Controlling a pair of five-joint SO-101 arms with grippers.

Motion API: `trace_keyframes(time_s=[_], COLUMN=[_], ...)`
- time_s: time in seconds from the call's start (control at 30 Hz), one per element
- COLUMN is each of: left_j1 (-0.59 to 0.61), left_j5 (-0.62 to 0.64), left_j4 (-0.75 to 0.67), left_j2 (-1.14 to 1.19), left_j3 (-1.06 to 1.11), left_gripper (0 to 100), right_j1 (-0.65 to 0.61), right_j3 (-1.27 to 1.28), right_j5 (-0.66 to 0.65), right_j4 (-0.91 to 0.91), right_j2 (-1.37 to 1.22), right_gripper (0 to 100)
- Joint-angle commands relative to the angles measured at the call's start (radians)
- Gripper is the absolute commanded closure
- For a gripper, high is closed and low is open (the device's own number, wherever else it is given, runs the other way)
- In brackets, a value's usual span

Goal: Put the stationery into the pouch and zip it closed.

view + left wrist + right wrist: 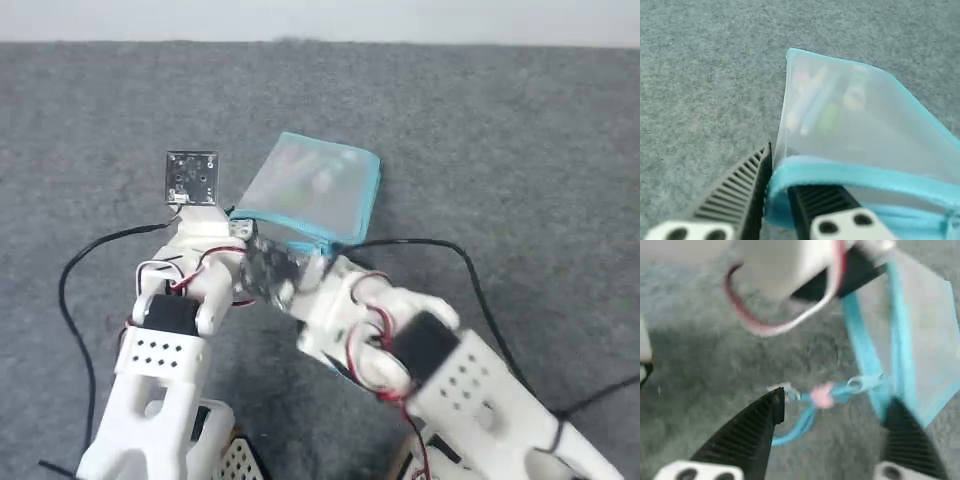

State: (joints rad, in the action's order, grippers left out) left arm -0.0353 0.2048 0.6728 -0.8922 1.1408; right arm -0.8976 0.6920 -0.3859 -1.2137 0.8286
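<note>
Zipping stage: left pincer [780,175] clamped pouch [865,125] corner; right pincer [836,402], open, straddled zipper pull [822,395]. Next, likely: close on pull, draw along.

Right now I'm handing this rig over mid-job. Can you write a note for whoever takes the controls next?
Left gripper: shut on the pouch, clamped on its teal edge at one corner.
Right gripper: open, with the zip pull lying between its fingers, not gripped.
The pouch lies on the grey table. The stationery shows through its wall.
Done: stationery is inside.
Left: close on the pull and run the zip. I cannot tell how far it is already closed.
</note>
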Motion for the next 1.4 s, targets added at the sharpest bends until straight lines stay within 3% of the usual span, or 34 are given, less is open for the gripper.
trace_keyframes(time_s=[0.0,0.17,0.43,0.67,1.03,1.37], left_j1=[0.003,0.003,0.003,0.003,0.003,0.000], left_j5=[-0.009,-0.011,-0.011,-0.011,-0.029,-0.029], left_j4=[0.020,0.021,0.038,0.038,0.038,0.038], left_j2=[-0.006,-0.008,-0.008,-0.008,-0.014,-0.012], left_j3=[-0.054,-0.056,-0.062,-0.064,-0.061,-0.061], left_gripper=[99,99,99,99,99,99], right_j1=[0.122,0.311,0.357,0.360,0.358,0.338], right_j3=[0.026,0.107,0.187,0.190,0.189,0.183], right_j5=[-0.060,-0.192,-0.229,-0.239,-0.308,-0.310], right_j4=[-0.036,0.065,0.251,0.398,0.406,0.549], right_j2=[0.162,0.202,0.067,0.018,-0.099,-0.133], right_gripper=[60.4,60.2,60.1,60.4,60.1,60.4])
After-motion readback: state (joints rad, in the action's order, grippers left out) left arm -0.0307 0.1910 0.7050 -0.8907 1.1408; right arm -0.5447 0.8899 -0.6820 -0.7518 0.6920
